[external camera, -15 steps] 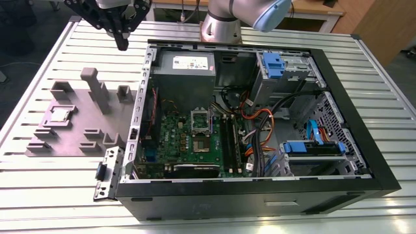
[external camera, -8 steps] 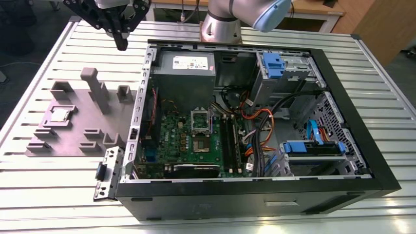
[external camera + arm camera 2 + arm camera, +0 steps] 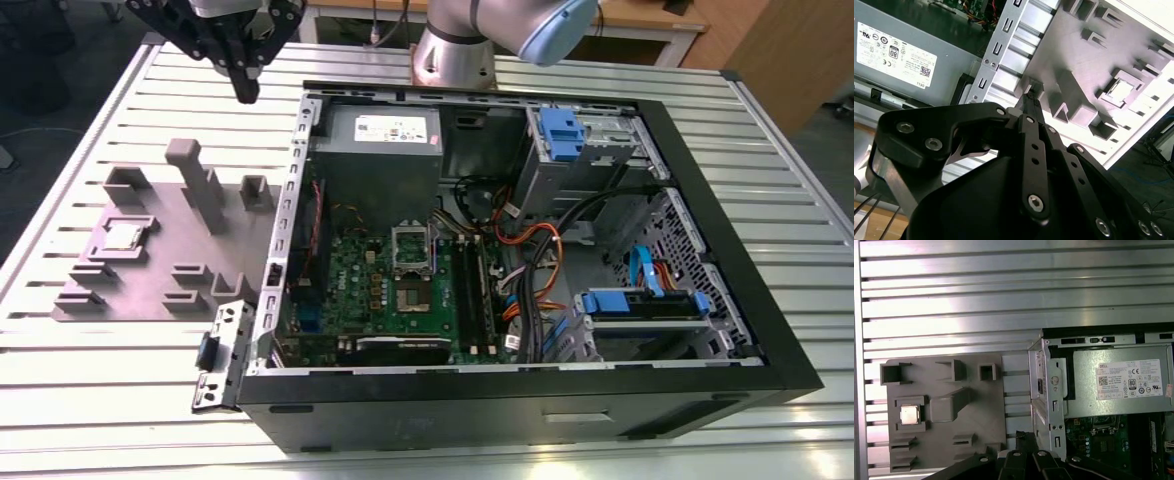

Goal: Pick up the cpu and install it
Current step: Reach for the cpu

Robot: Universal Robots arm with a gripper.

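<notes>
— At the far side, black linked-metal gripper (image 3: 246, 92), upper left in the exterior view. Pinched narrow, gripping nothing.
— And the small square silver-topped cpu (image 3: 124, 235)?
— Seated in the matte grey plastic fixture (image 3: 147, 287), centre left, well apart. Not yet lifted, nor installed on the green motherboard (image 3: 360, 270).

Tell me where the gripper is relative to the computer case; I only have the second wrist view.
Observer: In the exterior view the gripper hangs shut and empty above the slatted table, beside the corner of the case nearest the power supply, apart from the cpu.
Operator: Can you see the socket?
Observer: Yes, the silver socket frame sits on the green motherboard inside the case, beside the memory slots.
</notes>
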